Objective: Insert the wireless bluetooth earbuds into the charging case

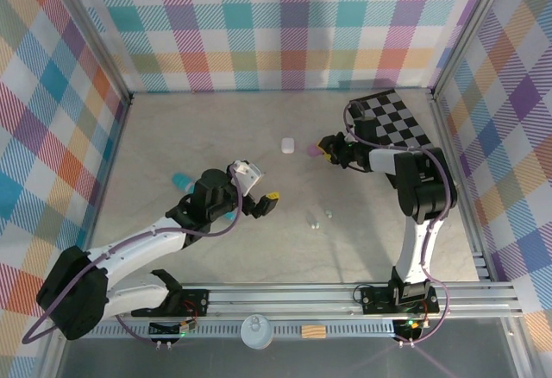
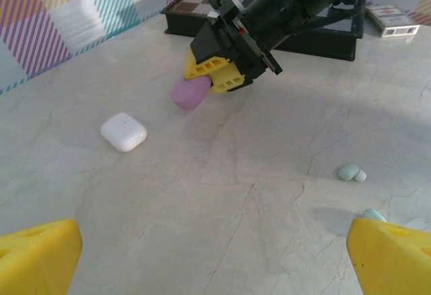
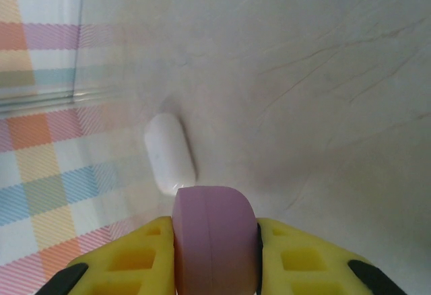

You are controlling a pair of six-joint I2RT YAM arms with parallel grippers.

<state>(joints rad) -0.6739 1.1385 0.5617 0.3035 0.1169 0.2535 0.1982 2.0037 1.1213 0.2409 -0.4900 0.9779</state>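
My right gripper (image 3: 215, 254) is shut on a purple charging case (image 3: 214, 238), held just above the table; its seam faces the camera. From above, this gripper (image 1: 326, 148) sits right of a white charging case (image 1: 287, 145). That white case (image 2: 124, 131) lies flat, lid closed. My left gripper (image 2: 215, 258) is open, with bare table between its yellow fingertips (image 2: 37, 258). A pale mint earbud (image 2: 351, 172) lies ahead to the right, and another mint earbud (image 2: 372, 214) peeks out by the right fingertip. In the top view the left gripper (image 1: 259, 185) hovers left of two tiny earbuds (image 1: 315, 221).
A black-and-white checkerboard (image 1: 392, 119) lies at the back right, behind the right arm. A small card box (image 2: 390, 20) rests beside it. A teal object (image 1: 181, 181) sits left of the left arm. Plaid walls enclose the table on three sides.
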